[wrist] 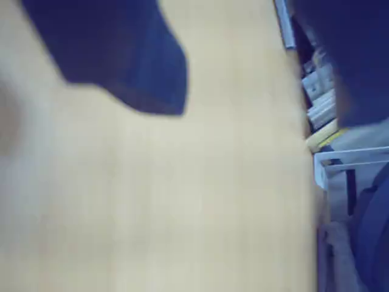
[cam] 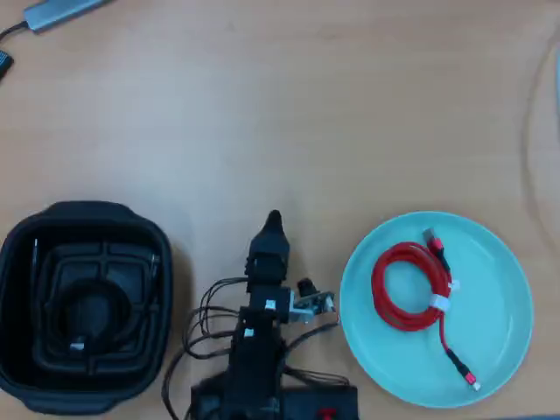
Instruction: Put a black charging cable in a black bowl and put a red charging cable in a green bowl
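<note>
In the overhead view the black bowl (cam: 17,262) stands at the lower left. The black charging cable (cam: 66,328) lies coiled on its ribbed floor. At the lower right the green bowl (cam: 499,350) holds the red charging cable (cam: 398,284), a coil with a white tie and a tail toward the rim. My gripper (cam: 274,219) hovers between the two bowls, pointing to the top of the view, with nothing in it. Only one narrow tip shows. In the wrist view two blurred dark fingers hang over bare wood, and neither cable nor bowl appears.
The arm's base and loose wires (cam: 206,324) sit at the bottom centre. A grey hub (cam: 57,10) lies at the top left corner. The wrist view shows the table edge (wrist: 310,134) with shelves and white frames beyond.
</note>
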